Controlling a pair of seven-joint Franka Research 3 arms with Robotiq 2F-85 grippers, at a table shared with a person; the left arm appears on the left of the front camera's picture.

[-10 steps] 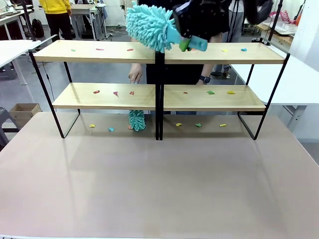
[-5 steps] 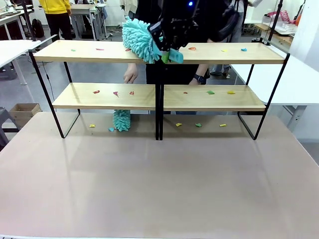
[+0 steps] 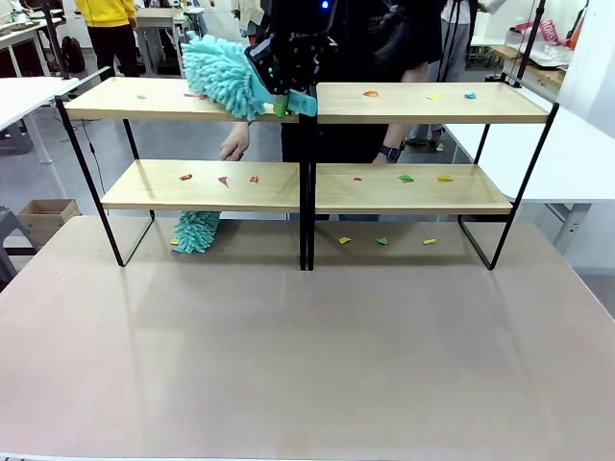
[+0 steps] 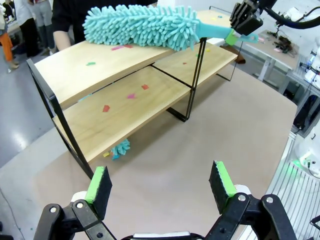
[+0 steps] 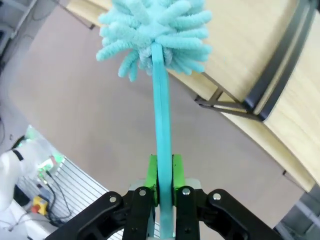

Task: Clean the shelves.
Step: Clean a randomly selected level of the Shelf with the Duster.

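The right gripper (image 5: 162, 172) was pressed together on the flat teal handle of a fluffy duster (image 3: 221, 72), a green pad on each side. In the front view it hung by the centre post of the shelves (image 3: 413, 103), which stood along the twelve o'clock edge of the table (image 3: 307, 365). The duster head reached toward ten o'clock, lying on or just over the left top board. The left gripper (image 4: 160, 182) was spread wide and held nothing, high above the table with the shelves at its eleven o'clock.

Behind the shelves a person's hand (image 3: 233, 144) showed between the left boards, and a second duster (image 3: 197, 230) worked the table under the lower left board.

By my reading the job was only begun. Coloured paper scraps (image 3: 405, 178) lay on both lower boards, three sat on the right top board, a couple lay near the nine o'clock end of the left top board, and more dotted the table beneath. Most of the sweeping looked left to do.
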